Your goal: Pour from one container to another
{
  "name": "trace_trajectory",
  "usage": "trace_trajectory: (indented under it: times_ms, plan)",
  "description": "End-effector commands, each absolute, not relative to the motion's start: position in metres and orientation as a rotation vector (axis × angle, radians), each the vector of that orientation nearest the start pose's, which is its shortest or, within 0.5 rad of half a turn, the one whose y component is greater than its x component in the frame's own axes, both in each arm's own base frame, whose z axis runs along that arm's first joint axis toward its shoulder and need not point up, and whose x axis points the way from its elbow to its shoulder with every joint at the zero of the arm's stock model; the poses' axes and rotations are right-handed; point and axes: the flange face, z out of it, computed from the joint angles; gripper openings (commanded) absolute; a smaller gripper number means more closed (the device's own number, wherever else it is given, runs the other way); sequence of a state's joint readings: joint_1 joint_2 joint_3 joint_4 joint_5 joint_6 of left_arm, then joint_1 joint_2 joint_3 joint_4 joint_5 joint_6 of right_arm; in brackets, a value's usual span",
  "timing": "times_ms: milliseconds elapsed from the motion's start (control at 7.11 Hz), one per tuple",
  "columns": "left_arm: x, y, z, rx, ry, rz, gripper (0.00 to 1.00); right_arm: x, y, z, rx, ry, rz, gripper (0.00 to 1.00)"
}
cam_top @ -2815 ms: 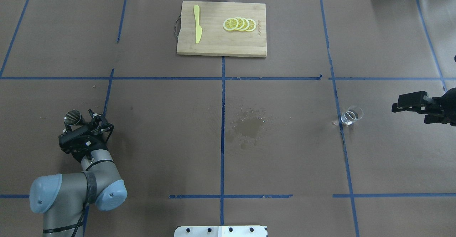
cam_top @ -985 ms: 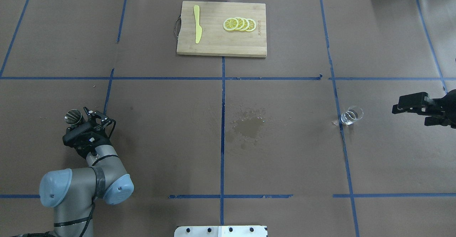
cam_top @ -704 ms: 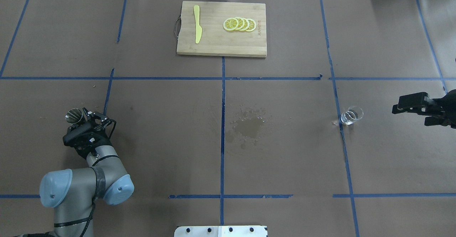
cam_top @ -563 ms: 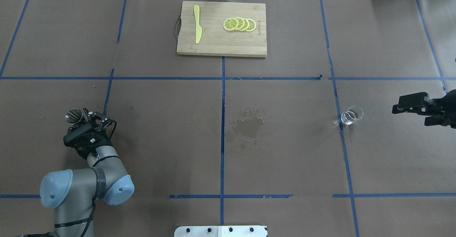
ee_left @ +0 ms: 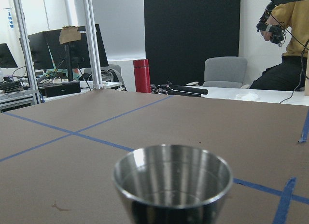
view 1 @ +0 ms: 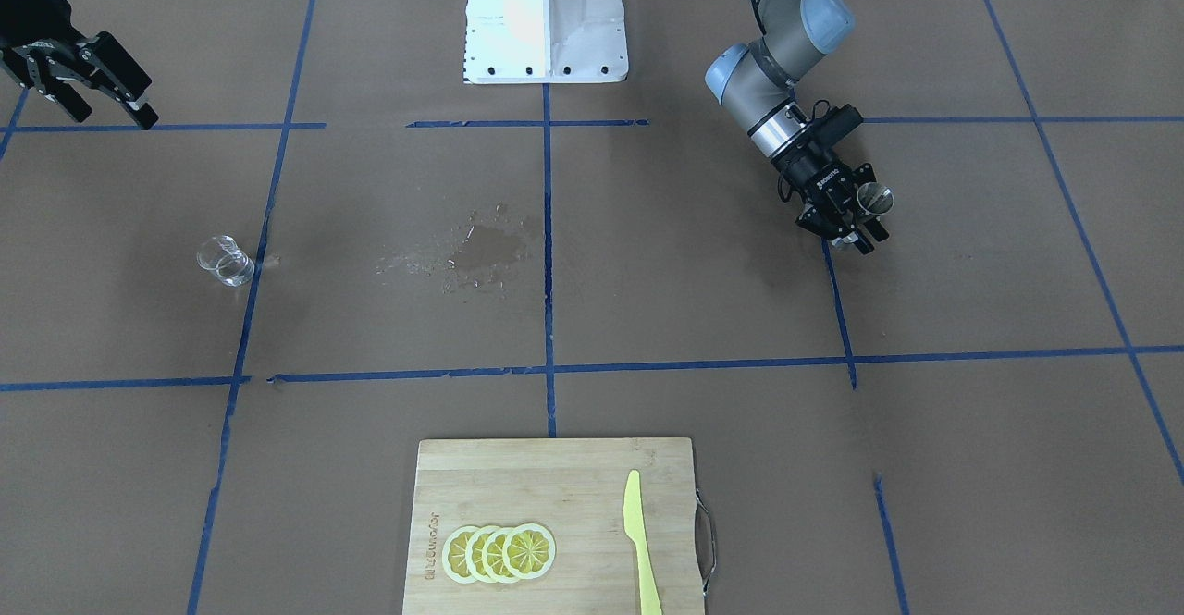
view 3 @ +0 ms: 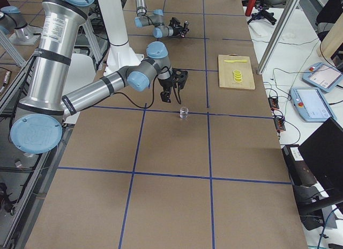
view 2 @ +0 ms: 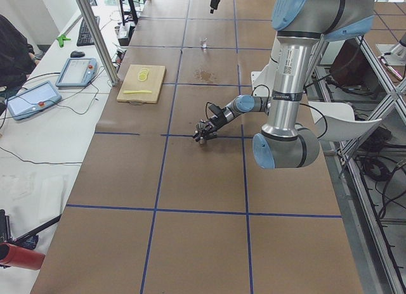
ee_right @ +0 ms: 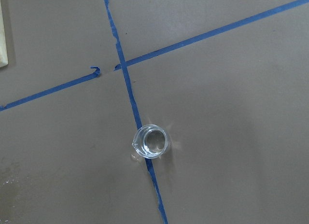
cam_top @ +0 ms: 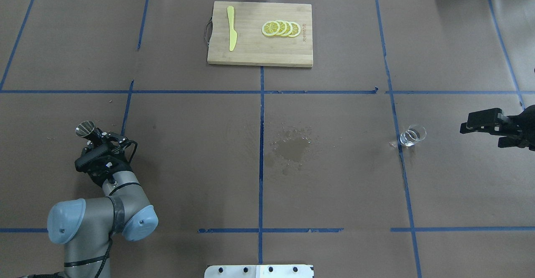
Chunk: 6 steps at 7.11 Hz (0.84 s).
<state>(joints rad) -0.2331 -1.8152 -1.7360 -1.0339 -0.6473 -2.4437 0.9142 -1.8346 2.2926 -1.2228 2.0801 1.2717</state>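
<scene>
Over the worktop's [cam_top: 334, 186] left side, my left gripper [view 1: 853, 227] has its jaws closed on the cup [view 1: 874, 197], whose rim shows farther out than a moment ago: the grip is just tightening, I judge. My right gripper's [view 1: 113, 117] jaws stand wide and empty, well apart from the glass [cam_top: 411, 136] awaiting the pour.

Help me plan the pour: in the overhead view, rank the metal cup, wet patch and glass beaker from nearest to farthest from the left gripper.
1. metal cup: held in the left gripper, table's left.
2. wet patch: table's centre.
3. glass beaker: far right.
</scene>
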Motion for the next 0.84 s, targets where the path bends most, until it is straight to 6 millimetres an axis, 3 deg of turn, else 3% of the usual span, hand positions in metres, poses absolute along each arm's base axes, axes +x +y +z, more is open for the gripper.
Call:
trace_trajectory:
  times_ms: [0, 141, 281, 422, 704]
  plan:
    - [0.467, -0.366, 0.484, 0.960, 0.170, -1.030, 0.00, -0.160, -0.346, 0.385, 0.056, -0.930, 0.363, 1.00]
    - [0.455, -0.383, 0.471, 0.963, 0.174, -1.069, 0.00, -0.159, -0.344, 0.380, 0.051, -0.943, 0.356, 1.00]
    - [0.435, -0.402, 0.443, 0.963, 0.198, -1.111, 0.00, -0.160, -0.342, 0.378, 0.050, -0.947, 0.361, 1.00]
    - [0.425, -0.406, 0.415, 0.957, 0.220, -1.095, 0.00, -0.169, -0.336, 0.371, 0.040, -0.952, 0.385, 1.00]
    - [0.423, -0.418, 0.374, 0.952, 0.248, -1.072, 0.00, -0.208, -0.321, 0.366, 0.133, -0.894, 0.384, 1.00]
